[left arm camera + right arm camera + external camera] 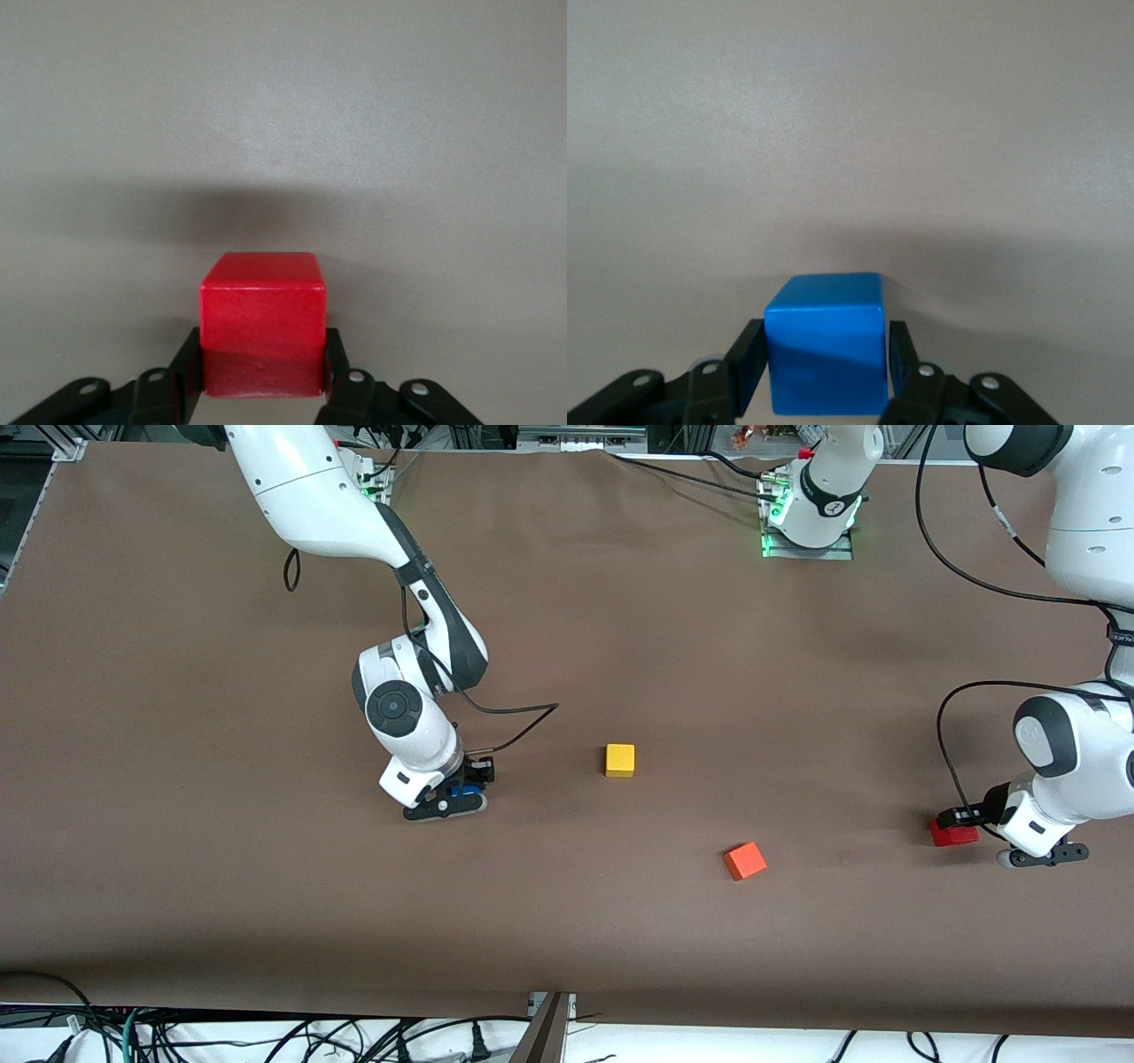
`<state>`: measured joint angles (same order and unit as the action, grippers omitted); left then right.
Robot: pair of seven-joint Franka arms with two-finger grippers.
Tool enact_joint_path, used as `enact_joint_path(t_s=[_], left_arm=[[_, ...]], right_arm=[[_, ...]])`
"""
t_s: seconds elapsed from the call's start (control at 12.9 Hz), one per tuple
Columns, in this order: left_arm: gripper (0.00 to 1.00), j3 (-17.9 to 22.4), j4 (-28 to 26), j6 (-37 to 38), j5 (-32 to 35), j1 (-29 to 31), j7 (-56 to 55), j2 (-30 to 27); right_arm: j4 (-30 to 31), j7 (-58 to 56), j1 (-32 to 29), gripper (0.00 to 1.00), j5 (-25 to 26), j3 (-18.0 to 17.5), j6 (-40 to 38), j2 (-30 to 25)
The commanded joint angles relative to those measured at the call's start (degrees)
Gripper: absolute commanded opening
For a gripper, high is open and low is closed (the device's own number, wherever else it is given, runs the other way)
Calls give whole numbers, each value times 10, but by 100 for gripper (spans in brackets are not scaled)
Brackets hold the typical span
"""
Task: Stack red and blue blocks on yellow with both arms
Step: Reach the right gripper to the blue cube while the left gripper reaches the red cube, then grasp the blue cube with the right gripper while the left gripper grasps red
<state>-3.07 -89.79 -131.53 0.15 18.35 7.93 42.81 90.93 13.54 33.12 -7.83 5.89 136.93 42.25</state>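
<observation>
The yellow cube (619, 760) sits alone on the brown table near its middle. My right gripper (459, 790) is down at the table toward the right arm's end, closing on the blue block (462, 789). In the right wrist view the blue block (826, 345) sits between the black fingers (744, 359). My left gripper (957, 825) is low at the left arm's end, closing on the deep red block (953, 833). In the left wrist view the red block (262, 323) is between both fingers (186, 363).
A lighter orange-red cube (745, 860) lies nearer to the front camera than the yellow cube, between it and the left gripper. Black cables (518, 722) trail from the right arm's wrist. The table's front edge (549, 1014) runs along the bottom.
</observation>
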Motion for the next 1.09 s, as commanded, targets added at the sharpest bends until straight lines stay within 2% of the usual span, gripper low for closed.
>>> enact_joint_path(t_s=[0.0,0.16,0.31,0.7,1.01], left_arm=[[2,-2,12,-3,-8,1,17,0],[0,-11,47,19,-9,-12,10,-5],[0,-25,66,51,-9,-39,2,-25],[0,-39,66,98,-10,-165,-12,-78],[0,-111,60,106,-9,-204,-78,-81]], right_arm=[[3,-4,-4,54,5,-2,5,1],[0,-4,-9,42,4,-1,0,-3],[-3,-4,-17,41,3,2,-52,-33],[-11,-4,-57,41,2,5,-219,-144],[-41,-4,-59,42,3,24,-322,-191]])
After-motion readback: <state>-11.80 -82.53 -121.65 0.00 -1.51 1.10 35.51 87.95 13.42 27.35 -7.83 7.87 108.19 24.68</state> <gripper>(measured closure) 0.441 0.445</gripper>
